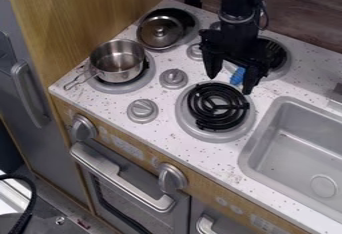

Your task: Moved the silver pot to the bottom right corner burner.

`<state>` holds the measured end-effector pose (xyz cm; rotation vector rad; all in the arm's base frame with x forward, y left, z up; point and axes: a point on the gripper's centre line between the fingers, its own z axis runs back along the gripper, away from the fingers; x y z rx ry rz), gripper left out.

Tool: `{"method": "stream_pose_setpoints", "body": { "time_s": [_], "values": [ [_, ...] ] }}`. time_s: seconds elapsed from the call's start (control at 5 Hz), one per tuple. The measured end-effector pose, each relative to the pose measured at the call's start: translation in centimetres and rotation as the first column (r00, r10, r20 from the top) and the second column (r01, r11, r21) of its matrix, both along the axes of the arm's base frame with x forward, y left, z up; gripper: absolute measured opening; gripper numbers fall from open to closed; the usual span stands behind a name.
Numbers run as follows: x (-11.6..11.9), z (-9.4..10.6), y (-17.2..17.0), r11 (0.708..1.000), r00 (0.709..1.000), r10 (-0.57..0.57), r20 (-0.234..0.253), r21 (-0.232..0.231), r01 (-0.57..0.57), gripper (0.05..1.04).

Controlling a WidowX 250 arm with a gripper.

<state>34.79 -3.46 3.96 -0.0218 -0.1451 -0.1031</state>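
Note:
The silver pot (118,62) stands upright on the left front burner (125,87), its wire handle pointing toward the counter's left corner. It looks empty. The bottom right burner (216,107), with black coils, has nothing on it. My gripper (230,84) hangs above the rear edge of that burner, well to the right of the pot, its two fingers spread apart and pointing down. A small blue object (238,75) shows between the fingers; I see no hold on it.
A pan with a metal lid (160,31) sits on the left rear burner. The right rear burner (286,60) is partly behind my gripper. Silver knobs (174,78) stand between the burners. The grey sink (294,148) lies at the right, and wooden panelling rises at the left.

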Motion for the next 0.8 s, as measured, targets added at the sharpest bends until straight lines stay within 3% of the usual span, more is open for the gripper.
{"method": "stream_pose_setpoints", "body": {
  "time_s": [0.2, 0.4, 0.8],
  "values": [
    [-0.4, -1.0, 0.1, 1.0, 1.0, 0.003, -0.031, 0.003, -0.003, 0.999],
    [-1.3, -1.9, 3.5, 0.996, 0.995, 0.085, -0.051, 0.012, -0.084, 0.999],
    [-1.8, -1.5, 11.3, 0.976, 0.976, 0.216, -0.015, 0.021, -0.216, 0.999]
  ]
}}
